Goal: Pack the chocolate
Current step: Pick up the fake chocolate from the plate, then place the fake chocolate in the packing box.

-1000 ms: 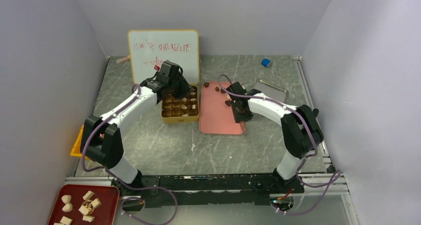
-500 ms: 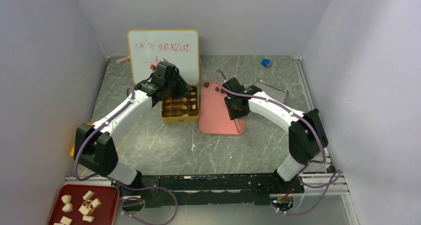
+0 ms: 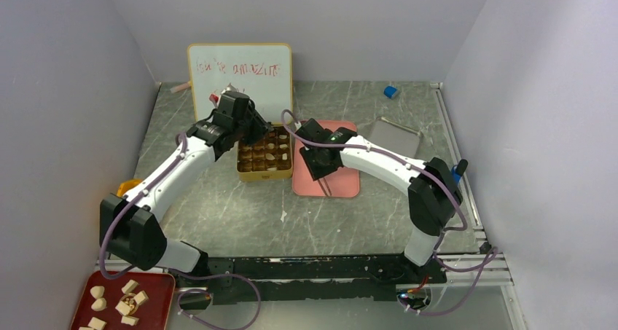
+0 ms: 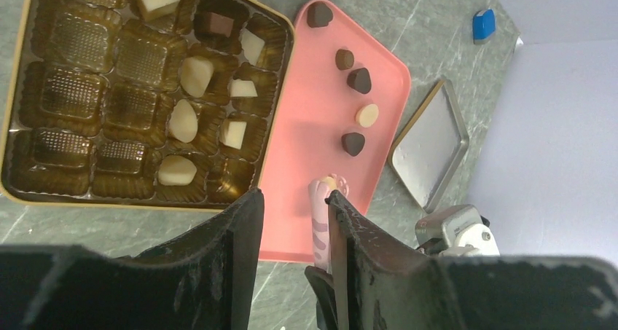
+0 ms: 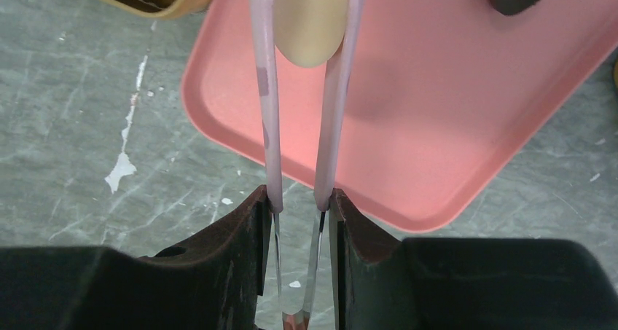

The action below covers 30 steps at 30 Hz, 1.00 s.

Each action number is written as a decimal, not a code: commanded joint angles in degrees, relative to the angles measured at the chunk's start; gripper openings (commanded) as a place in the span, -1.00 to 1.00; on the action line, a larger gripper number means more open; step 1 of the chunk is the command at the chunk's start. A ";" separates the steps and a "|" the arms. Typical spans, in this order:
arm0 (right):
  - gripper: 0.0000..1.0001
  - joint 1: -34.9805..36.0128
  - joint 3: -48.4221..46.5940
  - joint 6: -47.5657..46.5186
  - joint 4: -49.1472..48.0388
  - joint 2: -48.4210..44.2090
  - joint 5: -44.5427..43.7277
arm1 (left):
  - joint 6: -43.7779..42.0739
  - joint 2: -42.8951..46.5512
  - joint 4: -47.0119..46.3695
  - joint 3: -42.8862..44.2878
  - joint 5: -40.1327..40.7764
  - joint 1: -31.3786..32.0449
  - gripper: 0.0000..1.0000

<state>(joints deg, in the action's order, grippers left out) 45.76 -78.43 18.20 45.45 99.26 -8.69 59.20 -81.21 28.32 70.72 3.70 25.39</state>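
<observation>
Swinging leftward since the earlier view, the right arm had carried its load from the right half of the flat pink plastic tray (image 5: 437, 126) toward the tray's left edge, while the left arm had drawn back slightly over the box's far left corner. The right gripper (image 5: 299, 206) was clamped on a pair of slim pink tweezers (image 5: 266, 89), and the tweezer tips pinched a light tan oval chocolate (image 5: 310, 24) above the tray, just short of the gold rectangular tin box (image 3: 264, 174) with its brown moulded cups. The left gripper (image 4: 291, 199) hovered with its jaws apart and nothing between them.

Five loose chocolates (image 4: 353, 143) lay on the tray; several cups already held pieces.

The tweezers gripped the rounded piece only at its sides, so a jolt or a tilt could probably let it slip out. Both arms were close together at the box, and the left gripper might block or knock the tweezers on the way in.
</observation>
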 commanded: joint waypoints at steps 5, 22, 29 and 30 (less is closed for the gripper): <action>-0.53 2.38 -6.84 -0.70 0.77 3.32 -0.10 | -0.84 3.07 0.78 -1.18 1.61 -0.84 -0.13; -0.55 5.51 -15.55 -2.28 2.27 11.07 0.39 | -1.55 2.98 0.39 -2.39 0.05 -3.38 -0.13; -0.54 5.95 -16.63 -2.61 2.45 12.49 0.77 | -1.54 2.66 -0.01 -2.78 -0.46 -3.93 -0.13; -0.54 6.00 -16.74 -2.70 2.45 12.59 0.94 | -1.54 2.61 -0.01 -2.71 -0.49 -4.05 -0.13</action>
<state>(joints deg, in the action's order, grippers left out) 51.37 -92.12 16.29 47.27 111.72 -8.36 58.94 -80.07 28.99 67.79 3.90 21.76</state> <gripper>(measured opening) 0.343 0.435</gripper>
